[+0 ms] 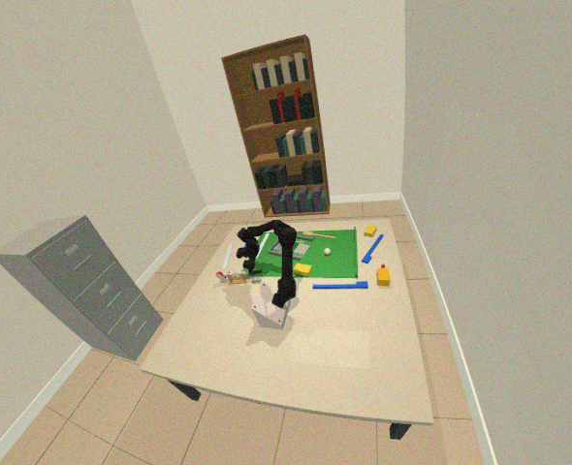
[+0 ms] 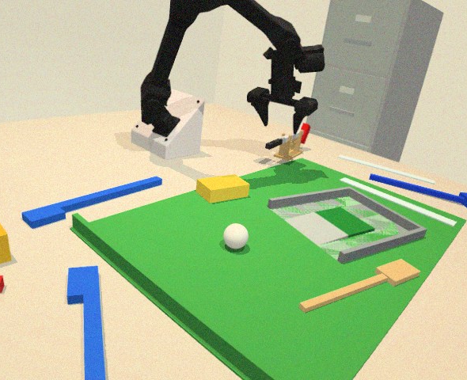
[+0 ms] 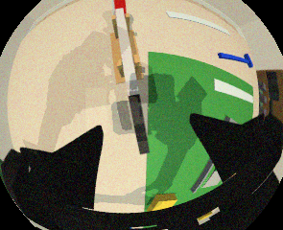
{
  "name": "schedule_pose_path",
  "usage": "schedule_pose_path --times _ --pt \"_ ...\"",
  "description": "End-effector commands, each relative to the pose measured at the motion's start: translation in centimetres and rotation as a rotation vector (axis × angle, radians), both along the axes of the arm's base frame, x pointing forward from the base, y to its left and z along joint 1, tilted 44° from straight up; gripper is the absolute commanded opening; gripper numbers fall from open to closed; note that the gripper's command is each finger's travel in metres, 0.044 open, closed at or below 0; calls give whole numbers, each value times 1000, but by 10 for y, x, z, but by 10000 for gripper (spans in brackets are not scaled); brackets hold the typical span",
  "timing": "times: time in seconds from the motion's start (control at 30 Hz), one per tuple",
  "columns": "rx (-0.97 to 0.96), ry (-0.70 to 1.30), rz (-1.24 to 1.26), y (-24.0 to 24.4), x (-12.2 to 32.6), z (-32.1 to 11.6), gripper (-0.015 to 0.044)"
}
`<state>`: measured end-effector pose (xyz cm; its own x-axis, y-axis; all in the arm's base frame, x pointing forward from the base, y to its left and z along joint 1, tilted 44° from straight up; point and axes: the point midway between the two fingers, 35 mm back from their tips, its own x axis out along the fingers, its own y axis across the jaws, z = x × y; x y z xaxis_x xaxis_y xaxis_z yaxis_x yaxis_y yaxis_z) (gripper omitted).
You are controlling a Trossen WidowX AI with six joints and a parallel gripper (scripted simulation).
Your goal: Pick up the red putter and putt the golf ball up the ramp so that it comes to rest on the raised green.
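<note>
The gripper (image 2: 279, 119) is being held wide open, nothing between its fingers, poised just above the red putter (image 2: 290, 138). The putter is being carried on a small wooden stand (image 2: 287, 150) on the table (image 2: 41, 163), just off the edge of the green mat (image 2: 209, 282). The golf ball (image 2: 236, 236) is sitting on the mat, near the grey-walled raised green (image 2: 344, 221) and well apart from the putter.

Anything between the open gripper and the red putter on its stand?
Nothing visible. The gripper hangs open directly above the red putter, which lies across its wooden stand just off the green mat. The yellow block sits aside.
</note>
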<state>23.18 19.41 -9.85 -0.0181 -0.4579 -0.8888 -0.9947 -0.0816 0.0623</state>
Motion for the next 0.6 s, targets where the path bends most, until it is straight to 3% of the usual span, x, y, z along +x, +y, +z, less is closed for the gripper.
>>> schedule_pose_path --times 0.0,0.57 --pt "-2 60 38 -11 -4 3 440" --pt "-4 59 38 -34 -5 -19 440"
